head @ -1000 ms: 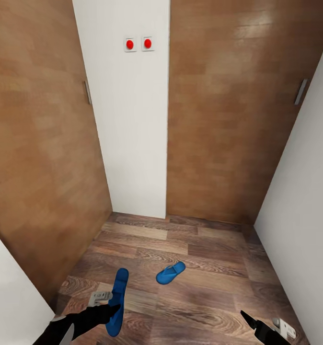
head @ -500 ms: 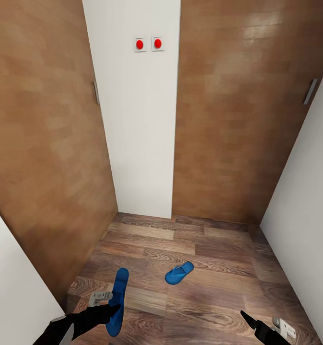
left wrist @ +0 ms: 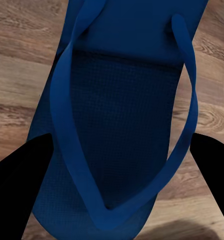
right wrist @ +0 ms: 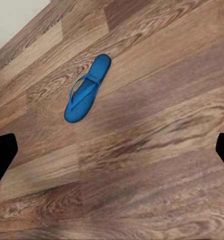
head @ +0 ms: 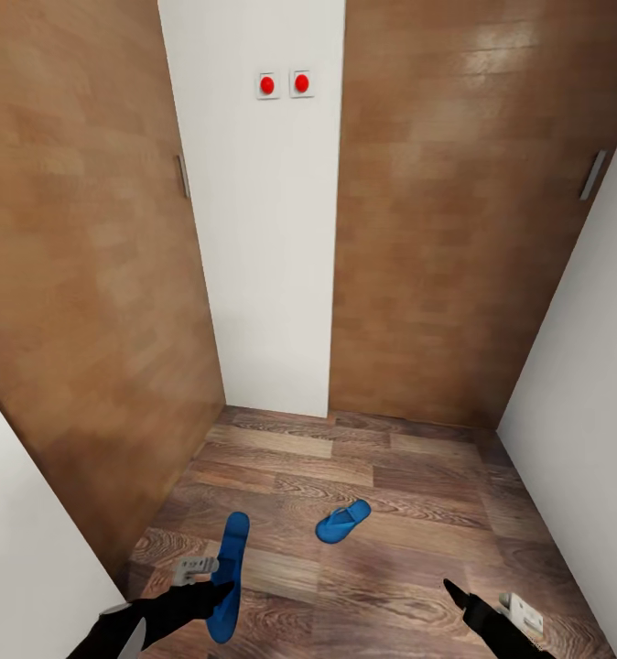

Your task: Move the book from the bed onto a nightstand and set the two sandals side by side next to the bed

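I am in a narrow wood-floored nook; the book, the bed and the nightstand are out of view. One blue sandal [head: 232,540] hangs lengthwise in my left gripper [head: 221,591], which is shut on it. Up close, that sandal [left wrist: 126,100] spans the space between the dark fingers [left wrist: 17,190], its thong strap facing the camera. The other blue sandal [head: 342,522] lies flat on the floor just ahead and right of the held one. It also shows in the right wrist view as a sandal [right wrist: 87,90] strap-up. My right gripper [head: 464,604] hovers low at the right, open and empty [right wrist: 112,145].
Tall brown wooden doors stand at the left [head: 80,275] and straight ahead [head: 437,229], each with a grey handle. A white wall strip with two red buttons [head: 284,84] separates them. White walls close in at the right [head: 583,412] and near left [head: 25,549].
The view shifted a little between the earliest frame and half a second ago, then held still. My right gripper has crept slightly forward and left. The held sandal stays with my left gripper.
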Robot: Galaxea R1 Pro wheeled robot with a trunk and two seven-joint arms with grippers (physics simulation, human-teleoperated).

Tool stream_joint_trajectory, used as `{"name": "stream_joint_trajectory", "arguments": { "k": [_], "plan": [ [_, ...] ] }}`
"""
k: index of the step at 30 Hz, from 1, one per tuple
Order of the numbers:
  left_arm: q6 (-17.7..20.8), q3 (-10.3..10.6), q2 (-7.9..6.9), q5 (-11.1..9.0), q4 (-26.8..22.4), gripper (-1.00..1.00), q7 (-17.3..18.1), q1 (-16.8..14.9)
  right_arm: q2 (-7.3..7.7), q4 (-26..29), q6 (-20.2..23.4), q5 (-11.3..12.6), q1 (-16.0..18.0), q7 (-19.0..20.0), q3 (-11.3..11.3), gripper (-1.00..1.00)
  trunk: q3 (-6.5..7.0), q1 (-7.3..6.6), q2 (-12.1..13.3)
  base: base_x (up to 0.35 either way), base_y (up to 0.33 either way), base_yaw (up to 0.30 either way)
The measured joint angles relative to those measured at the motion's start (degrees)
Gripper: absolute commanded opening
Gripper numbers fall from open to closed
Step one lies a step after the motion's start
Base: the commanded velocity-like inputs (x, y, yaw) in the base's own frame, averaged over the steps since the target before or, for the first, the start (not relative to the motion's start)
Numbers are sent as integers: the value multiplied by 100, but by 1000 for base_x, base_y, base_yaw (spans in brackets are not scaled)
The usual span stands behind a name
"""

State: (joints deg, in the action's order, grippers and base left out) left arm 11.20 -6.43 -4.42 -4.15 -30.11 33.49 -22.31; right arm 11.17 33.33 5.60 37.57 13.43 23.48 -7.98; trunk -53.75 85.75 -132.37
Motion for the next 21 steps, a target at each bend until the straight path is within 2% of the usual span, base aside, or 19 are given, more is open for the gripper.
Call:
{"name": "stream_joint_trajectory", "arguments": {
  "k": [2, 4, 5, 6, 9, 12, 15, 17, 19, 21],
  "plan": [
    [-1, -3, 21, 1, 0, -100, -2, 0, -327, 267, 21, 11, 51, -939, 3, 100, 0, 0, 0, 0, 0, 0],
    [-2, -4, 27, 2, 2, -100, -6, -1, -709, 595, 37, 28, 330, -1856, 4, 100, 1, 0, 0, 0, 0, 0],
    [-1, -5, 27, 3, -1, -100, -9, 0, -810, 657, 48, 28, 447, -2053, 2, 100, 0, 0, 0, 0, 0, 0],
    [-2, -6, 27, 6, -2, -100, -14, -1, -975, 739, 84, 26, 651, -2338, -6, 100, 1, 0, 0, 0, 0, 0],
    [-1, -8, 27, 6, 0, -100, -26, 0, -1277, 833, 298, 26, 1105, -2784, -2, 100, 1, 0, 0, 0, 0, 0],
    [-1, -6, 32, 3, 1, -100, -38, 0, -1474, 867, 678, 29, 1518, -2953, 2, 100, 1, 0, 0, 0, 0, 0],
    [2, -10, 30, 2, 1, -100, -43, 0, -1567, 853, 947, 32, 2007, -3257, 21, 100, 1, 0, 0, 0, 0, 0],
    [7, -13, 28, 1, 0, -100, -43, 0, -1631, 821, 1018, 37, 2237, -3686, 26, 100, 0, 0, 0, 0, 0, 0],
    [14, -14, 27, 1, 1, -100, -44, 0, -1690, 782, 1069, 56, 2496, -4502, 36, 100, 1, 0, 0, 0, 0, 0],
    [18, -15, 27, -4, 0, -100, -44, 0, -1718, 764, 1086, 74, 2700, -4942, 39, 100, 1, 0, 0, 0, 0, 0]
  ]
}}
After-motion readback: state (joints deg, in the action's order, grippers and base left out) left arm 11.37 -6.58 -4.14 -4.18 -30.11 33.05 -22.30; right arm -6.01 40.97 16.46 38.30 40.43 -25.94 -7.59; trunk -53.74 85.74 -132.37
